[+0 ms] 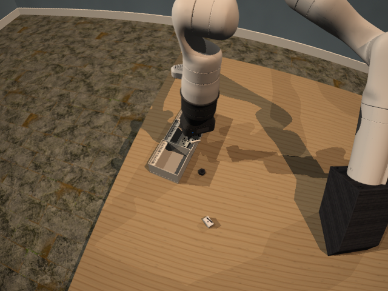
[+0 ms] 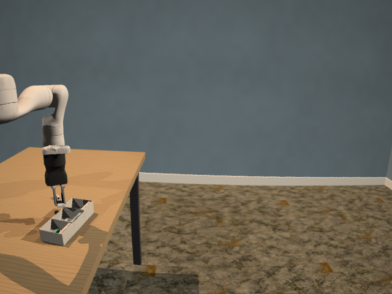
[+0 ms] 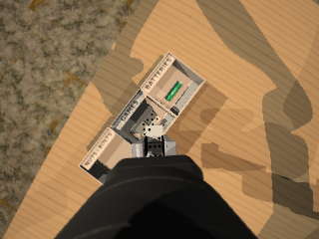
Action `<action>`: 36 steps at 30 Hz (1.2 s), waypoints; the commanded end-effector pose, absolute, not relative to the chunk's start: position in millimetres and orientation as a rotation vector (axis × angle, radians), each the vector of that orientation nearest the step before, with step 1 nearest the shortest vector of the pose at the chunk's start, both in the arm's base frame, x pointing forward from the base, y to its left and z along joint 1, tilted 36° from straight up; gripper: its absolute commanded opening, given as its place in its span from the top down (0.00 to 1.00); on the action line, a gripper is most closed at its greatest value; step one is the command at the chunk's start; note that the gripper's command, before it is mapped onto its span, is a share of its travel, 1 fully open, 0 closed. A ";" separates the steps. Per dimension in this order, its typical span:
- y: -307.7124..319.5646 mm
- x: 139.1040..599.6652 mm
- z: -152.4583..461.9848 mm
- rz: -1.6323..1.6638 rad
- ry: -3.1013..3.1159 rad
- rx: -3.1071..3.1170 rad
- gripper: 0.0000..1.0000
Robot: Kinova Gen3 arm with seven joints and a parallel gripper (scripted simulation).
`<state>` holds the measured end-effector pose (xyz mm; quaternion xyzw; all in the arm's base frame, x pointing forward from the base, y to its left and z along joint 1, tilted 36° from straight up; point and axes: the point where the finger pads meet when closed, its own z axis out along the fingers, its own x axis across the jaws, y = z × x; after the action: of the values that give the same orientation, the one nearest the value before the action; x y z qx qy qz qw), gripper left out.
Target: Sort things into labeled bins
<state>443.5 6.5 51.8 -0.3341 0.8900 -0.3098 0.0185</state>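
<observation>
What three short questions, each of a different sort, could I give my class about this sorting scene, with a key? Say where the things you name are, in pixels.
1. Short answer: Which label is on the bin [image 1: 178, 118] [image 2: 52, 238] [image 3: 187, 65] holding the green cylinder [image 2: 57, 230] [image 3: 173, 92]?
2. True or false: The pencil sharpener lies inside the NUTS+BOLTS bin.
3. Multiple choice: What does the gripper [image 1: 193, 139] [image 2: 59, 202] [image 3: 155, 142] hold? A) a black nut B) a white domino C) a green cylinder

Key: 1. BATTERIES; 2. false; 3. B
</observation>
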 end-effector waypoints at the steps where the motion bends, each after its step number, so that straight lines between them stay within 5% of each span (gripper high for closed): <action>1: 1.2 461.2 61.6 -0.947 2.787 -0.845 0.51; 15: -0.6 468.4 65.0 -0.830 2.767 -0.016 0.51; 36: -8.0 471.7 53.5 -0.830 2.767 -0.016 0.51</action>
<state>472.3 -5.7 57.3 -0.0058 0.9499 -0.2849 0.1284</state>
